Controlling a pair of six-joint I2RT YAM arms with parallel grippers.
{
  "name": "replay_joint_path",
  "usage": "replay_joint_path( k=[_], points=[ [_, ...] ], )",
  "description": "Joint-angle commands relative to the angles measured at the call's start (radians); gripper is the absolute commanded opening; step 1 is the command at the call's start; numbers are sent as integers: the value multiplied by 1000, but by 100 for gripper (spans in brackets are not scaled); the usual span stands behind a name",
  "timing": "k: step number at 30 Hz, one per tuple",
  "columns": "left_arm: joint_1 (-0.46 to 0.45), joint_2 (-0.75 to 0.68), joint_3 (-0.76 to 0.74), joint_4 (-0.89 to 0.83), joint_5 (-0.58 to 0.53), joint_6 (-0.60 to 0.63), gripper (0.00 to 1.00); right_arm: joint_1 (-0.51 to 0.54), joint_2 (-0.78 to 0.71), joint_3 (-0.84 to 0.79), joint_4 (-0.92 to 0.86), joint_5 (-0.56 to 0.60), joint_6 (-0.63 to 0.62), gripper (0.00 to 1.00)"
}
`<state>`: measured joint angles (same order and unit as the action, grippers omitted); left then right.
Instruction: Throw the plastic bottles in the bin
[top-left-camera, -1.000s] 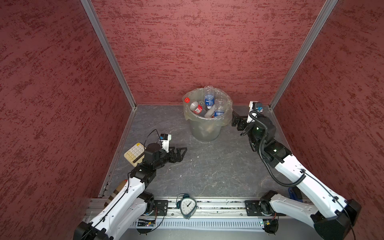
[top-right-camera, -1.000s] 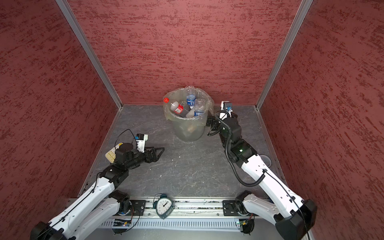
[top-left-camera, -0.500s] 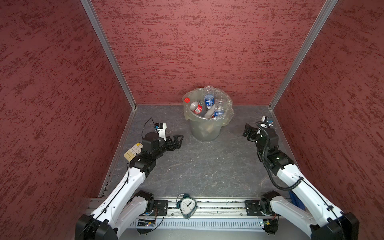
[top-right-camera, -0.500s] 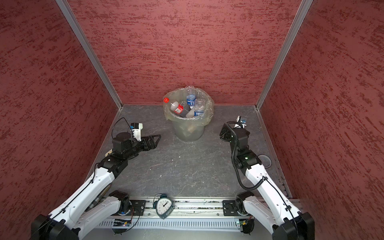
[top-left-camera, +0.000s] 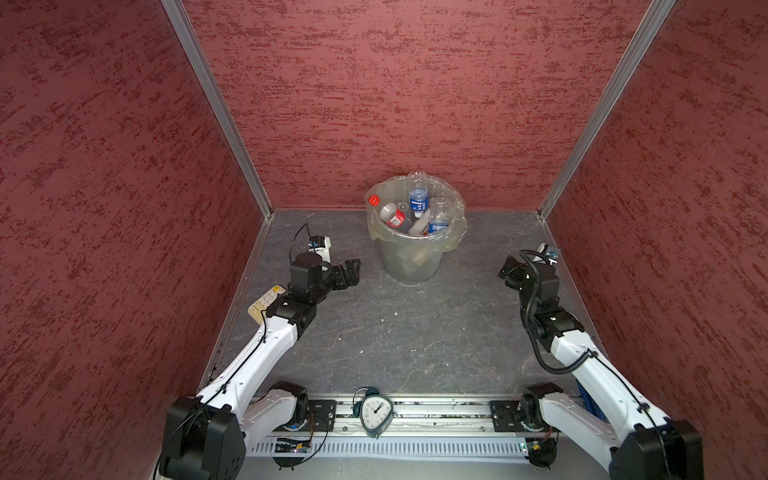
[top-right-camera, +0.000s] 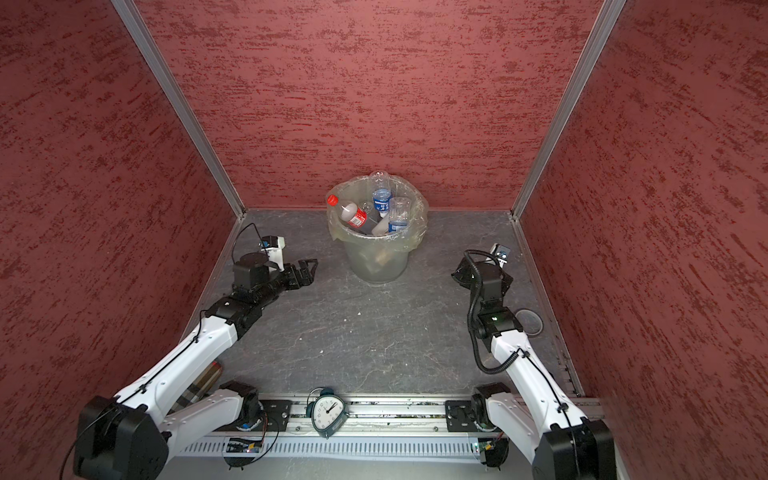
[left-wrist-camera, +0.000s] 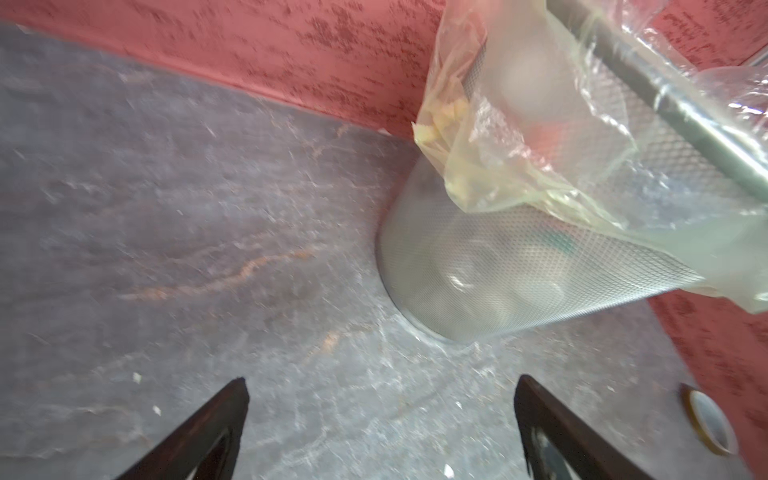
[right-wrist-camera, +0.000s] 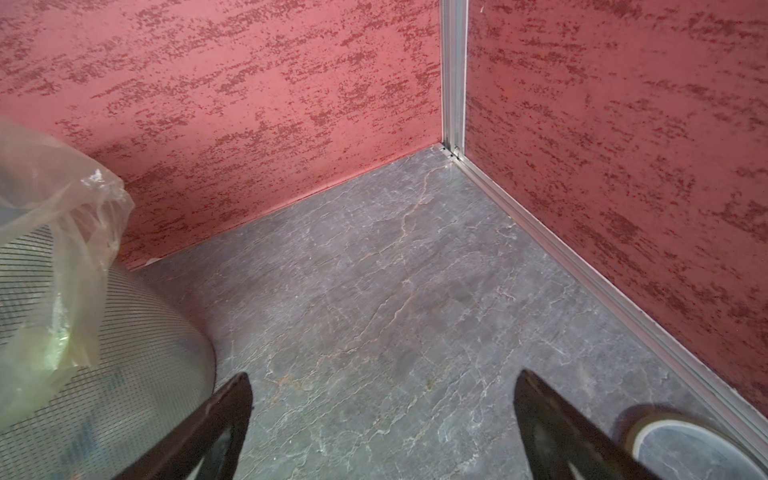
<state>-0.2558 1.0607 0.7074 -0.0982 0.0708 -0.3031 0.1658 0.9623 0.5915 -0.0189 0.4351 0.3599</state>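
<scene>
While the clock (top-left-camera: 376, 413) sat at the bottom centre of both top views, against the rail, nothing near it on the surface (top-left-camera: 395, 332) looked like a bottle. Higher up, at left centre, the left claw (top-left-camera: 354, 272) hung high with its jaws wide apart and empty, pointing right toward the bin; the calculator (top-left-camera: 261, 305) lay under its arm. At right centre the right claw (top-right-camera: 459, 274) was likewise spread and empty, a tape roll (top-right-camera: 528, 322) beside its arm. Farthest, at upper centre, the bin (top-left-camera: 411, 257) stood between the two claws, up and right of the left one, which was the nearer. The bottles (top-left-camera: 417, 199) in view were all inside it, mostly upright. A red-capped bottle (top-left-camera: 388, 214) leaned on the rim's left side, its long axis slanting up-left, cap over the edge. It was already in the bin, so no target, and it lay on the left arm's side.
</scene>
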Motion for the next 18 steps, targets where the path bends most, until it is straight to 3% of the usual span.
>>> replay_joint_path(
  k=[1,7,16,18],
  points=[
    [10,-4,13,53,-111,85,100,-15,12,-28,81,39,-13,98],
    [15,-58,-103,246,-189,250,100,-43,58,-38,113,17,-23,99],
    [52,-125,-257,329,-325,310,99,-53,40,-114,198,9,-53,98],
    [76,-149,-297,361,-303,316,99,-53,31,-128,209,8,-61,98]
  ],
)
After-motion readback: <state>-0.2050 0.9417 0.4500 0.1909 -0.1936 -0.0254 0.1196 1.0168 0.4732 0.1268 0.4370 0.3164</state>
